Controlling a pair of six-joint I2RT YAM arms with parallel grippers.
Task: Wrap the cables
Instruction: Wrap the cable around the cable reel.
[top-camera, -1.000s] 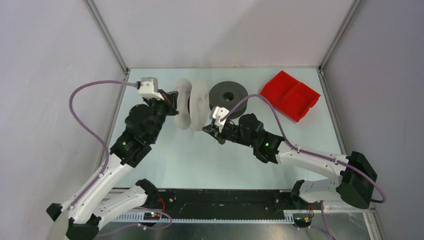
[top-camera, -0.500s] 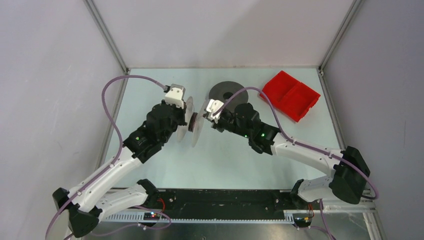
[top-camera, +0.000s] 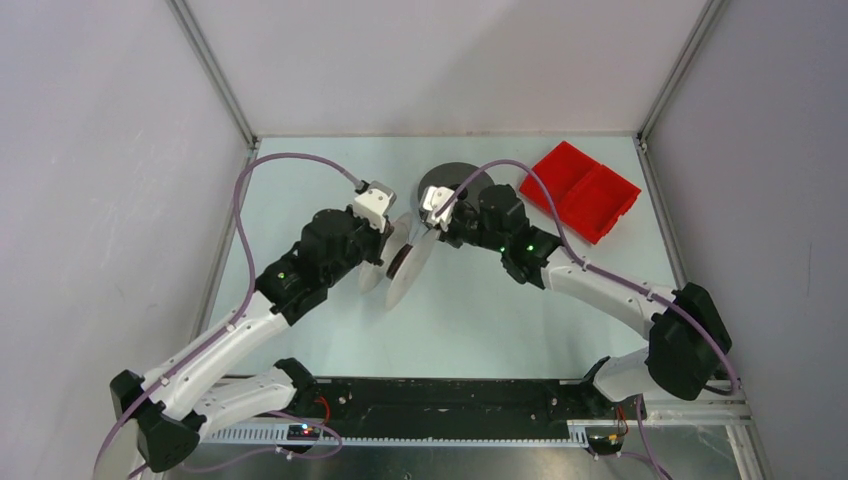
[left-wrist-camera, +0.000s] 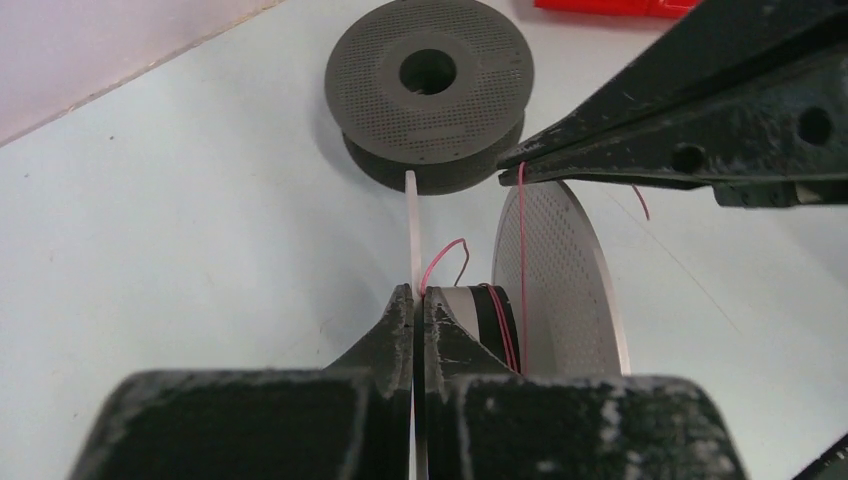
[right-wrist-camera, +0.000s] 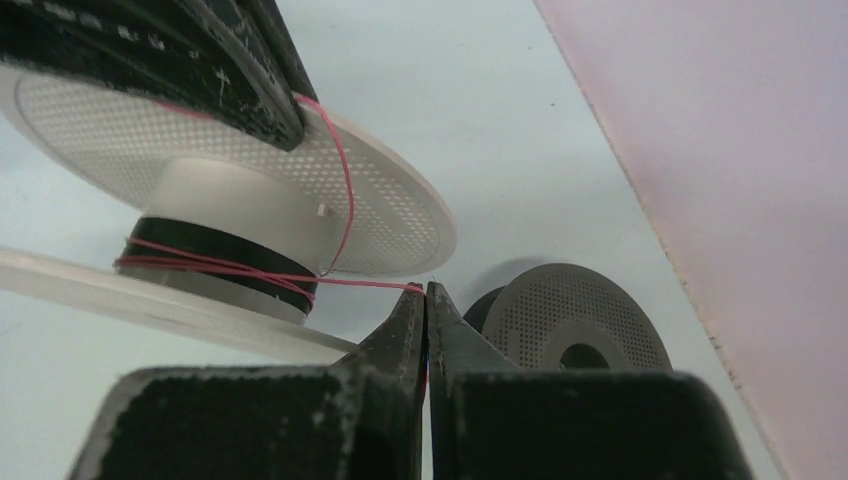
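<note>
Bright, even, diffuse light from overhead fills all three views. Shadows on the table (top-camera: 450, 320) are pale and soft-edged. In both wrist views the near fingers (left-wrist-camera: 372, 352) look slightly soft and grainy; farther things stay sharp.

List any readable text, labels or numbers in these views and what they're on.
None readable.
The white perforated plastic spool, its thin pink filament, the dark grey perforated spool and the red plastic tray carry no print.
The small circuit boards at the near edge are too small to read.
</note>
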